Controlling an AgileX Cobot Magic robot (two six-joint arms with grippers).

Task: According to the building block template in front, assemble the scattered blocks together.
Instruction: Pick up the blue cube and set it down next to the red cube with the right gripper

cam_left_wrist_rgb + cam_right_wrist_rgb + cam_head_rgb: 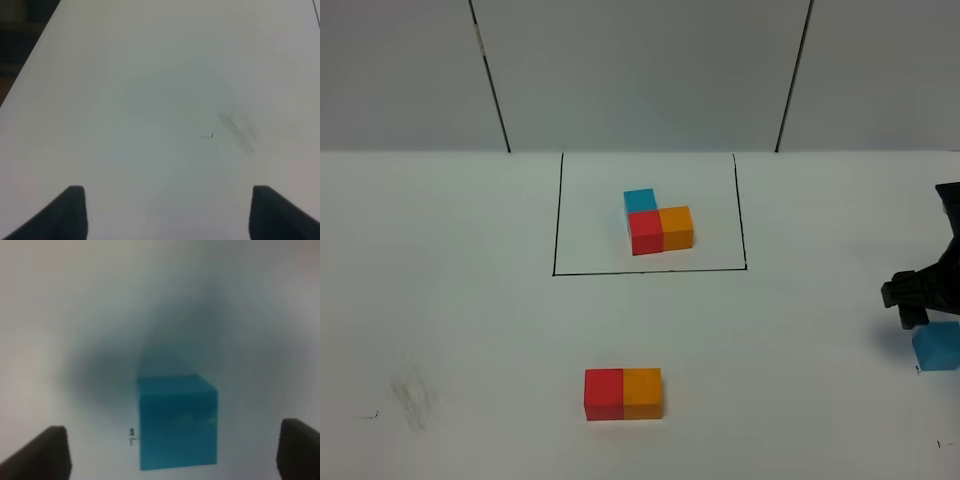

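Observation:
The building block template is a light blue, red and orange L inside a black drawn rectangle at the table's middle back. Of the scattered blocks, the red cube and the orange cube sit side by side and touching near the front. The light blue cube lies alone at the far right edge. My right gripper hangs just above it. In the right wrist view the right gripper is open, with a gap between the light blue cube and each finger. My left gripper is open over bare table.
The white table carries a faint grey smudge at the front left, which is also in the left wrist view as a smudge. Two dark seams run down the back wall.

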